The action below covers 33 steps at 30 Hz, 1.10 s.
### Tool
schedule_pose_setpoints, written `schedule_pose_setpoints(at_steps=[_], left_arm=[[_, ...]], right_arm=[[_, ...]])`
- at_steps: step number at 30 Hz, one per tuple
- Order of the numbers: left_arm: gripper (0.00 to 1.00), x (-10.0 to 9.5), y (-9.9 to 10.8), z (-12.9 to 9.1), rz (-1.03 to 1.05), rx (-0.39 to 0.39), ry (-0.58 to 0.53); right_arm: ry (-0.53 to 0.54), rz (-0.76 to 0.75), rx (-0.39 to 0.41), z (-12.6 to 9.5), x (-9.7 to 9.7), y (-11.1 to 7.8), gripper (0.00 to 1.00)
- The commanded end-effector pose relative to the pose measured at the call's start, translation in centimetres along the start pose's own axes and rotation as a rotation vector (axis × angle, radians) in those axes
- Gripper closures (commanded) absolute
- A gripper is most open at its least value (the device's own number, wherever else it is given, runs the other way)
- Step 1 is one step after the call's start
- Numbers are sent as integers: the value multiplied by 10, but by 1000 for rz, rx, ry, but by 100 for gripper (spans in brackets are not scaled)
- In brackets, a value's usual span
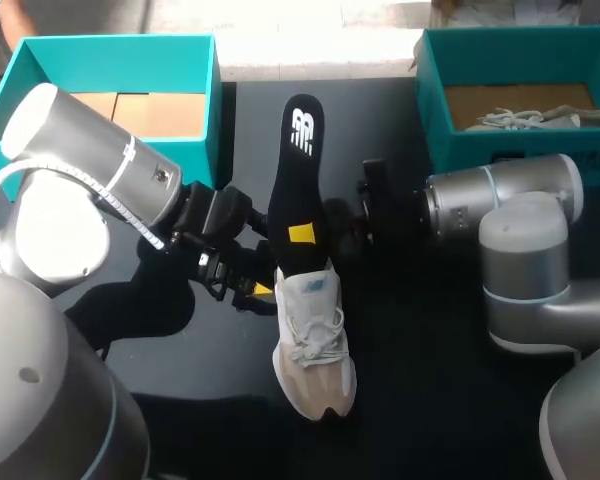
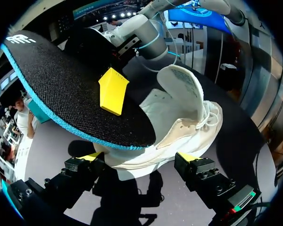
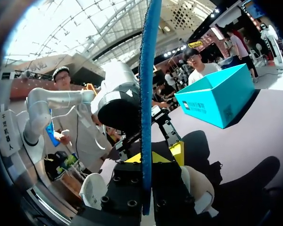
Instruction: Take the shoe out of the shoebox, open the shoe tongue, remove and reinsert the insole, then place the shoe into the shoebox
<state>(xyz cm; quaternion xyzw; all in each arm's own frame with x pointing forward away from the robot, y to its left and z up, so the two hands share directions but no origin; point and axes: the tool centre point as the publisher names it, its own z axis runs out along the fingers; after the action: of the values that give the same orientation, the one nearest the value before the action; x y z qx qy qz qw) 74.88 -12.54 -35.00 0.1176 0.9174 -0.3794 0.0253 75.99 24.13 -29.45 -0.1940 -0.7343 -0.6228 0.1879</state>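
Pinching the insole (image 1: 298,170) above the shoe (image 1: 315,350) is the right gripper (image 3: 154,155) — left gripper (image 2: 139,159) clamps its heel.

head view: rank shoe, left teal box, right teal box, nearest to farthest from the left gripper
1. shoe, right beside the left gripper.
2. left teal box, behind it at the table's back left.
3. right teal box, across at back right.

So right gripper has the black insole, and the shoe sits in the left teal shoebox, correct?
Not quite. The right gripper does hold the black insole, but the shoe stands on the table, outside the left teal shoebox. The head view shows it.
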Motion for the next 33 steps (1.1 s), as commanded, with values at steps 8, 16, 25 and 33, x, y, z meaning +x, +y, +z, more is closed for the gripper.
schedule_pose_setpoints(at_steps=[8,16,25,33], left_arm=[[0,1,0,-1,0,-3,0],[0,1,0,-1,0,-3,0],[0,1,0,-1,0,-3,0],[0,1,0,-1,0,-3,0]], right_arm=[[5,24,22,0,-8,-25,100],[3,81,71,-7,-8,-43,100],[13,151,92,-6,0,-69,100],[5,161,101,-10,0,-77,100]])
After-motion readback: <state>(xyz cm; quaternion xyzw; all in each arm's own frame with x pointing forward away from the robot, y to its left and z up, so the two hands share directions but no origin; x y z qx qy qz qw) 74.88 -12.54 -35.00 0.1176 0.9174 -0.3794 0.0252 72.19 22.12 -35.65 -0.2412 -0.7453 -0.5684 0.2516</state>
